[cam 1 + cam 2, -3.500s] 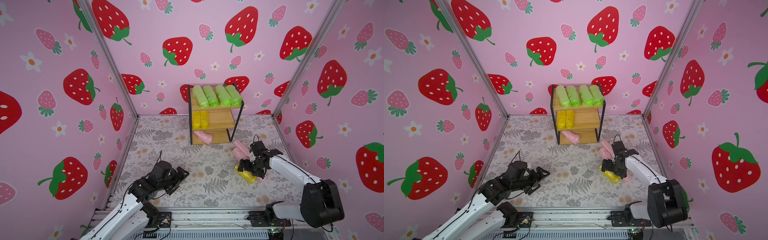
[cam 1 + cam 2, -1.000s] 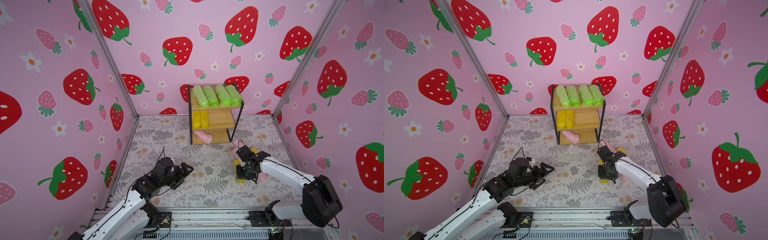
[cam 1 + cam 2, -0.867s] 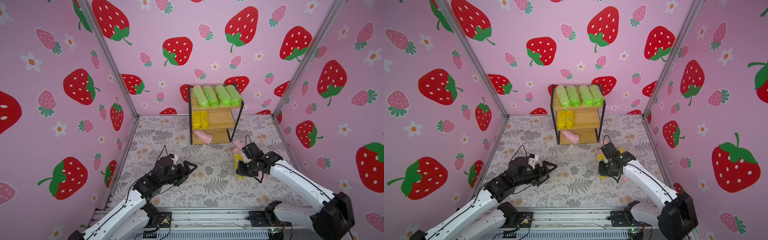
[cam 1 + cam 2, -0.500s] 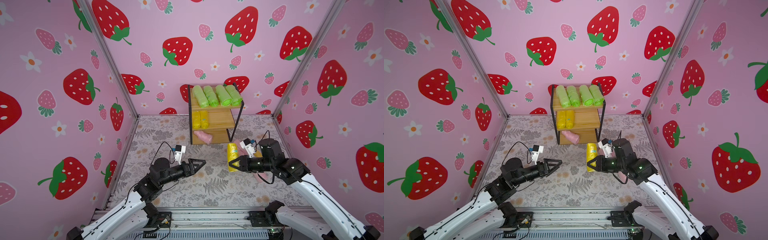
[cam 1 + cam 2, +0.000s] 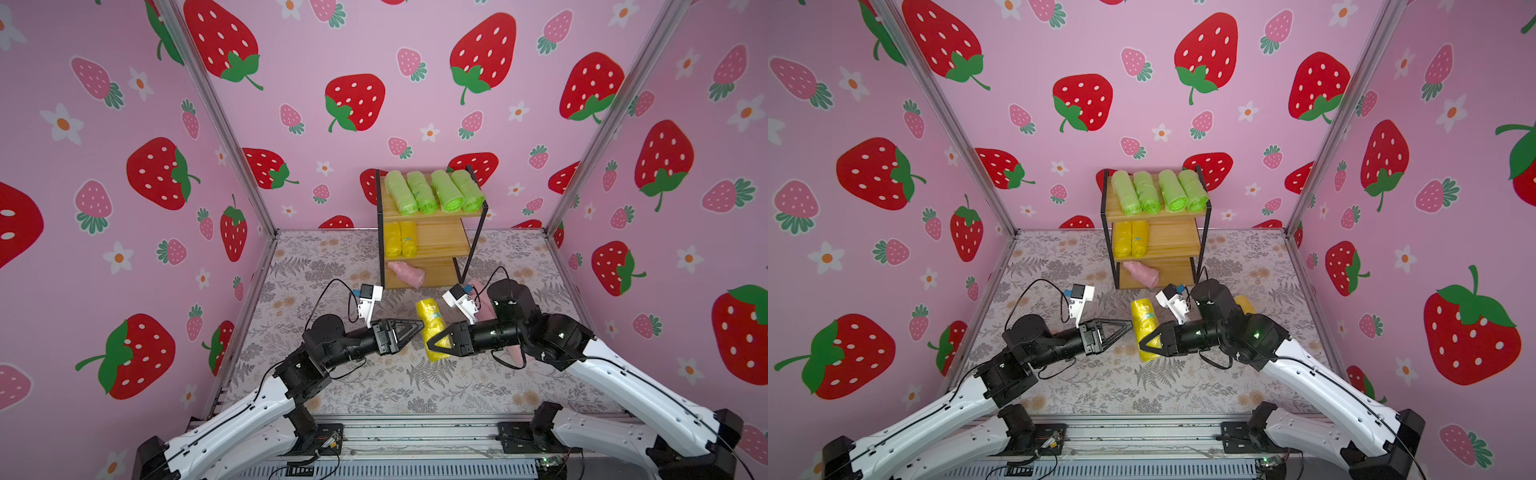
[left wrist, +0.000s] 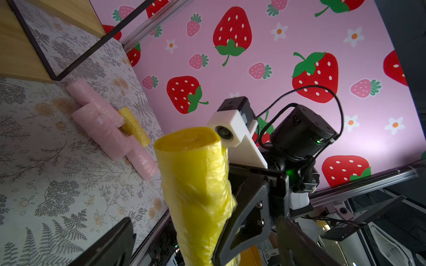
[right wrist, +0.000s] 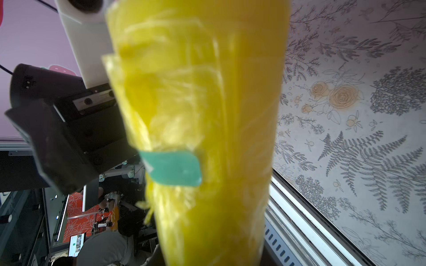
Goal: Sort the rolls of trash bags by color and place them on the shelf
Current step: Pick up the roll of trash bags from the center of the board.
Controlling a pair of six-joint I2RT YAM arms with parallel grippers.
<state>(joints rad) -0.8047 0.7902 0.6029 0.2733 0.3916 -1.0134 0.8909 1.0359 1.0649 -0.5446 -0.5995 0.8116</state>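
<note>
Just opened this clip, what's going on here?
The right gripper holds a crinkly yellow plastic trash bag roll upright in the air between the arms. The left gripper is open with its tips at the roll, apparently for a handover. On the black-framed wooden three-tier shelf, four light green rolls fill the top board, two yellow rolls lie on the middle and one pale pink roll on the bottom. Loose pink rolls and another yellow roll lie on the floral mat.

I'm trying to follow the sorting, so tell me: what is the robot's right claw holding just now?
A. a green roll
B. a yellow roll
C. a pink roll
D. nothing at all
B: the right gripper is shut on a yellow roll, with its black fingers on either side of the crinkly plastic, while the left gripper stands open close beside it.
</note>
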